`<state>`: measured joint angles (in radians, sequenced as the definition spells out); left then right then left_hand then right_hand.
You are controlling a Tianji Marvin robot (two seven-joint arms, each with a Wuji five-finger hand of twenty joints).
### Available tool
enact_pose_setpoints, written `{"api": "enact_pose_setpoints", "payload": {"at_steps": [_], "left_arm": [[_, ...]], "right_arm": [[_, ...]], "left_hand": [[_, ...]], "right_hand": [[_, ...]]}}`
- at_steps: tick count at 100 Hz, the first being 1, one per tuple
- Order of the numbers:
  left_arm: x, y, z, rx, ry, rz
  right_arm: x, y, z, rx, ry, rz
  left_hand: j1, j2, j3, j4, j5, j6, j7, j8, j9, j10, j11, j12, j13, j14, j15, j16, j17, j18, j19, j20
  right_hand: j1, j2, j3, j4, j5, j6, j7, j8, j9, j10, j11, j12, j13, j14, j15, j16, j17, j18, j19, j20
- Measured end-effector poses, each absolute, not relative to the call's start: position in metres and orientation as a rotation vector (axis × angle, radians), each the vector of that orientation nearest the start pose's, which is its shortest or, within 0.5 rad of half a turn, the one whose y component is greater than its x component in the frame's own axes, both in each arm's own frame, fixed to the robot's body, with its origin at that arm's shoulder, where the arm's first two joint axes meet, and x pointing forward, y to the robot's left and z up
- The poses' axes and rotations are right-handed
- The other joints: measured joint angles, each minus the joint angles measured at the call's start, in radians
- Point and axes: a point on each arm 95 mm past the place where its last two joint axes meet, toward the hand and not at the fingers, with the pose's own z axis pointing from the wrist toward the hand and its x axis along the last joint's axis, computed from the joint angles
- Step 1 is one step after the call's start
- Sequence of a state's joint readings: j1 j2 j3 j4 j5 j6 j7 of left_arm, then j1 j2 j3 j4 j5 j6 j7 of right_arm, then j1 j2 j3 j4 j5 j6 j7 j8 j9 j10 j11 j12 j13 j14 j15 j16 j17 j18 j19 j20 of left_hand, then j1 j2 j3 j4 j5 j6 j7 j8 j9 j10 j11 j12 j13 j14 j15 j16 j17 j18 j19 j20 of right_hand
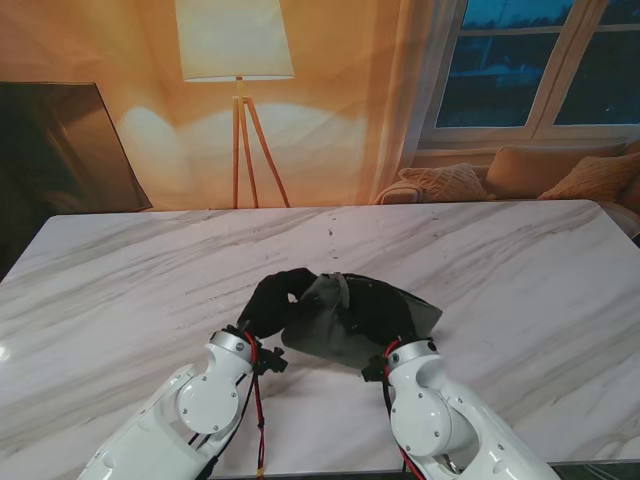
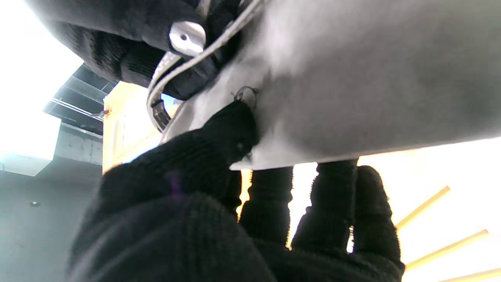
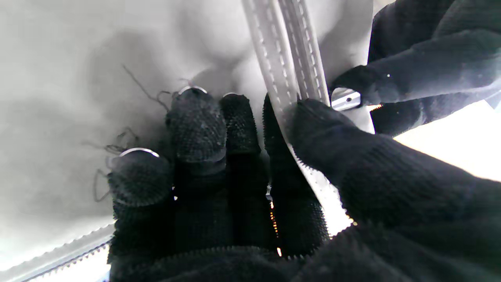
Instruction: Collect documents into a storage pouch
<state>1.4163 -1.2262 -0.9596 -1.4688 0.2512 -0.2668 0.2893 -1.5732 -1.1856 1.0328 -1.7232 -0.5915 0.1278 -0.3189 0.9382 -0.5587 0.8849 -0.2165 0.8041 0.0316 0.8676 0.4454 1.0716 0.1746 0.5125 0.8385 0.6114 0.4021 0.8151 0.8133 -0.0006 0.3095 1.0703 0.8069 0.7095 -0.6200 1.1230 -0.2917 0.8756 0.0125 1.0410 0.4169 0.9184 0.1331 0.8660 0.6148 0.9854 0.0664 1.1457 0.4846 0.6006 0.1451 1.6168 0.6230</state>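
Note:
A grey fabric storage pouch [image 1: 325,320] is held between both black-gloved hands near the table's front middle. My left hand [image 1: 272,300] pinches the pouch's left corner; in the left wrist view its thumb [image 2: 219,137] presses on the grey fabric [image 2: 352,78]. My right hand [image 1: 385,305] grips the right side. In the right wrist view its thumb [image 3: 325,133] and fingers [image 3: 195,125] clamp the zipper edge [image 3: 282,58], with the metal zipper pull [image 3: 344,100] beside the other glove. No documents are visible in any view.
The white marble table [image 1: 130,290] spreads all round the pouch. Beyond its far edge stand a tripod floor lamp [image 1: 238,80], a dark screen [image 1: 60,140] at the left and a sofa with cushions [image 1: 520,175] under a window.

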Motion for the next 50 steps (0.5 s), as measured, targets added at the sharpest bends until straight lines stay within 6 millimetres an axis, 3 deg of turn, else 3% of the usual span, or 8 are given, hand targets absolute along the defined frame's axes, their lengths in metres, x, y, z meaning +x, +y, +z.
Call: {"api": "enact_pose_setpoints", "payload": {"at_steps": [17, 26, 50], "left_arm": [[0.409, -0.1, -0.312, -1.687, 0.899, -2.37], [0.409, -0.099, -0.312, -1.737, 0.884, -2.383], [0.407, -0.095, -0.31, -1.809, 0.884, -2.377]], "right_arm": [[0.374, 0.08, -0.287, -2.015, -1.398, -2.7], [0.375, 0.077, -0.285, -2.014, -1.39, -2.71], [0.379, 0.065, -0.278, -2.005, -1.365, -2.761]], "left_hand": [[0.005, 0.0, 0.0, 0.0, 0.0, -0.006, 0.011, 0.045, 0.0, 0.0, -0.001, 0.019, -0.001, 0.0, 0.0, 0.001, -0.003, 0.0, 0.0, -0.008], [0.006, 0.001, -0.005, 0.0, 0.0, -0.006, 0.011, 0.079, -0.001, 0.0, -0.001, 0.049, -0.002, 0.001, -0.001, 0.013, -0.013, 0.0, -0.002, -0.008], [0.12, 0.069, -0.194, 0.0, -0.03, 0.007, -0.027, 0.246, -0.069, 0.025, 0.048, 0.165, -0.065, 0.009, 0.015, 0.089, -0.048, -0.026, -0.043, -0.009]], "right_hand": [[0.003, -0.001, -0.003, 0.0, 0.005, 0.0, -0.02, 0.047, 0.001, -0.001, -0.001, 0.0, 0.017, -0.013, 0.031, -0.024, 0.024, -0.016, 0.001, -0.006], [0.012, 0.004, -0.026, 0.0, 0.038, 0.0, -0.073, 0.09, 0.015, -0.003, -0.002, 0.0, 0.063, -0.035, 0.1, 0.036, 0.071, -0.03, 0.027, -0.006], [0.013, -0.008, -0.026, 0.0, 0.09, 0.0, -0.147, 0.138, 0.056, -0.01, -0.006, 0.009, 0.189, -0.069, 0.253, 0.064, 0.259, -0.036, 0.137, -0.005]]}}
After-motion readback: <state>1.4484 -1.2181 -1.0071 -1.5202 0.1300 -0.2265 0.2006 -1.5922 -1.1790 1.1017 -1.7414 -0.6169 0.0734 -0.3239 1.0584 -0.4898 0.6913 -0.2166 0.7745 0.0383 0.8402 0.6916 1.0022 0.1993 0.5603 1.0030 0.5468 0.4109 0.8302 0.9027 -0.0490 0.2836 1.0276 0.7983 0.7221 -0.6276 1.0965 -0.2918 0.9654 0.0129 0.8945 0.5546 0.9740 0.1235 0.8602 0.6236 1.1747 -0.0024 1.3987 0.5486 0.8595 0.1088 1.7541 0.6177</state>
